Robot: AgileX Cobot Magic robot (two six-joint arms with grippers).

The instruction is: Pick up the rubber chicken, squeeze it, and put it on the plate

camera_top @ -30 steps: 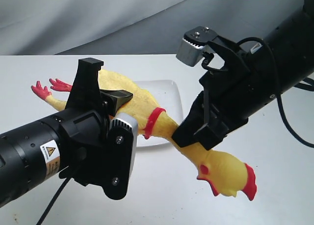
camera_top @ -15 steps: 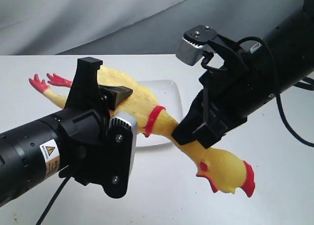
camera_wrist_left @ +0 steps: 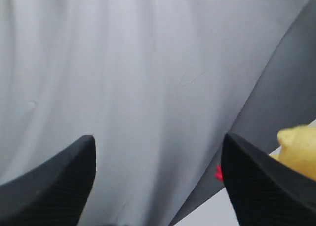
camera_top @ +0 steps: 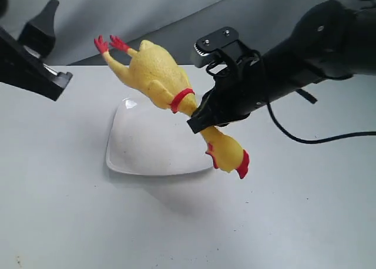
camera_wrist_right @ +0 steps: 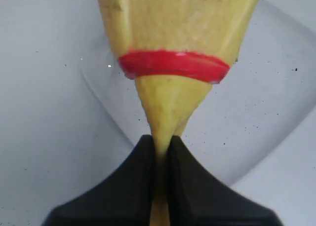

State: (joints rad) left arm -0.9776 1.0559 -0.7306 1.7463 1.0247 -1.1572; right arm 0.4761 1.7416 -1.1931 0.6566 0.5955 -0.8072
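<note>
The yellow rubber chicken [camera_top: 157,75] hangs in the air above the white plate [camera_top: 141,148], tilted, with its red feet up at the back and its head [camera_top: 230,156] down at the front right. My right gripper [camera_top: 200,119] is shut on its thin neck just below the red neck band [camera_wrist_right: 174,65], squeezing the neck flat between the black fingers [camera_wrist_right: 140,186]. My left gripper [camera_wrist_left: 158,152] stands open and empty at the far left, apart from the chicken, whose yellow body [camera_wrist_left: 300,154] shows only at one edge of the left wrist view.
The plate lies on a pale table [camera_top: 294,222]. A grey cloth backdrop [camera_top: 176,16] hangs behind. The right arm's black cable [camera_top: 317,141] trails over the table at the right.
The left gripper let go of the chicken's body and pulled away to the far left. The right gripper lowered the chicken by its neck, and the body now hangs over the plate.
</note>
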